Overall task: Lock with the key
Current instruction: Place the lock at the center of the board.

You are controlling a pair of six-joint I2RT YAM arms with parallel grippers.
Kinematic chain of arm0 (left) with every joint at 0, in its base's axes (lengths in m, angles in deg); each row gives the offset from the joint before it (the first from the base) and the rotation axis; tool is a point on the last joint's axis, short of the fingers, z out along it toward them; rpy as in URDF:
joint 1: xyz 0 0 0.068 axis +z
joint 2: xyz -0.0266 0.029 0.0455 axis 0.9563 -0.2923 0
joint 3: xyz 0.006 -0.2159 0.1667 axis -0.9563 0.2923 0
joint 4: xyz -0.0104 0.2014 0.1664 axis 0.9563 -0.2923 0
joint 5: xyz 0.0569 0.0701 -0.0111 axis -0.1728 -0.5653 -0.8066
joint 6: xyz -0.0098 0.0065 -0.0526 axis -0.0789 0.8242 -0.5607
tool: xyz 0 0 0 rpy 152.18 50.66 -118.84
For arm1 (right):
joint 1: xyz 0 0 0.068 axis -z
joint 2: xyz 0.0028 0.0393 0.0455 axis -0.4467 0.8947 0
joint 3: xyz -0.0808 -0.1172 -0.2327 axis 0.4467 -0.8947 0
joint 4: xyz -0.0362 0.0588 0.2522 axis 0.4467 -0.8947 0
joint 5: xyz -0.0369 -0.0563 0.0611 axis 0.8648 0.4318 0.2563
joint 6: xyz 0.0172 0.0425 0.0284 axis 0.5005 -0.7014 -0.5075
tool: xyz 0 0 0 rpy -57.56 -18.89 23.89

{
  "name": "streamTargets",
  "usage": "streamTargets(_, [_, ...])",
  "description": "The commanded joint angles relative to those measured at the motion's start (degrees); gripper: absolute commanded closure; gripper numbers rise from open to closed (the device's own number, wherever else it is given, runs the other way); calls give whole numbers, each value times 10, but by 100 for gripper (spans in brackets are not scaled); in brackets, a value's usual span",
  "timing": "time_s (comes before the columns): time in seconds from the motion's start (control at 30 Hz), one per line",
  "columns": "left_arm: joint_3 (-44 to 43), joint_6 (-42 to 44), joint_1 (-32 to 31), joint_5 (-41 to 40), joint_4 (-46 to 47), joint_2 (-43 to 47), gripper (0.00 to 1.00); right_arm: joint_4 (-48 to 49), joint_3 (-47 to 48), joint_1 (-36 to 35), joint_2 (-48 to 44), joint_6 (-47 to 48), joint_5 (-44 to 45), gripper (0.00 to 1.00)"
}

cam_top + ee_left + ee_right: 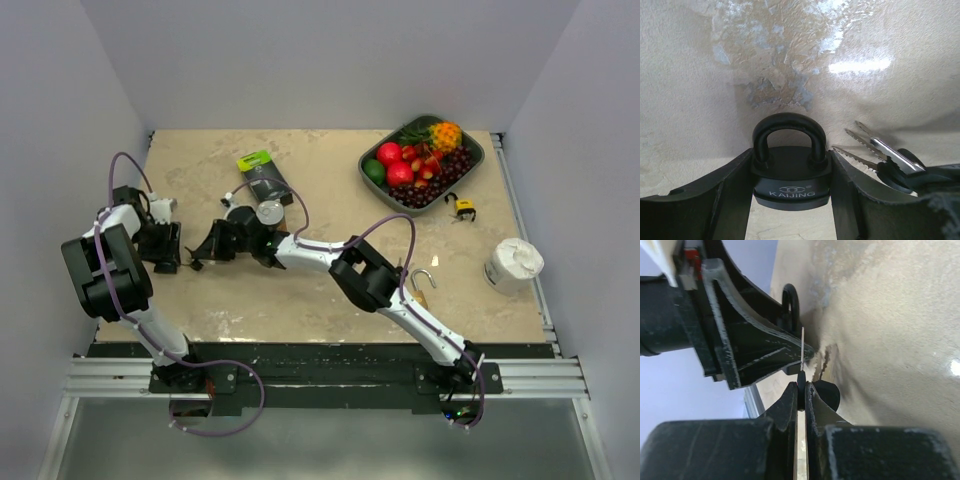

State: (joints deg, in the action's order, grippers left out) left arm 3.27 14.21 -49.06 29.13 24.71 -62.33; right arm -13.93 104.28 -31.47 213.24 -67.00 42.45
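L gripper (162,247) clamps the black padlock (790,176) by its body at the table's (330,165) 9 o'clock, prob. to steady it, while R gripper (801,390), pinched tight on the key (892,156), brings it in at the lock's 3 o'clock; keyhole not visible.

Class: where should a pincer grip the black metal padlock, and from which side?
Grip the black metal padlock across its body's two sides, coming from above, clear of the shackle: the body is broad and solid, the shackle a thin loop. The left pincer flanks it exactly so.
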Motion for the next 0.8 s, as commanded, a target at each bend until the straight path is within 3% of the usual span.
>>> streamTargets(0.0, [18,-1,-9,35,0,-10,99,-18,22,-1,5,6,22,96])
streamTargets(0.1, [16,-6,-9,27,6,-7,96,-26,21,-1,4,5,28,94])
streamTargets(0.13, [15,-6,-9,25,6,-7,95,-25,20,-1,1,7,27,90])
streamTargets(0.17, [13,-9,-9,22,5,-7,93,-27,17,-1,0,7,27,79])
streamTargets(0.33, [8,-16,-7,18,6,-5,76,-11,-1,-1,-13,15,23,63])
streamTargets(0.6, [-28,-12,-2,36,-15,26,27,37,-38,-6,-53,52,14,40])
streamTargets(0.7, [-52,-11,-2,36,-31,38,22,55,-54,-7,-74,55,12,29])
streamTargets(0.73, [-60,-12,-1,39,-37,40,5,59,-58,-6,-79,55,12,25])
streamTargets(0.77, [-75,-11,-1,39,-43,42,3,64,-66,-7,-83,56,9,24])
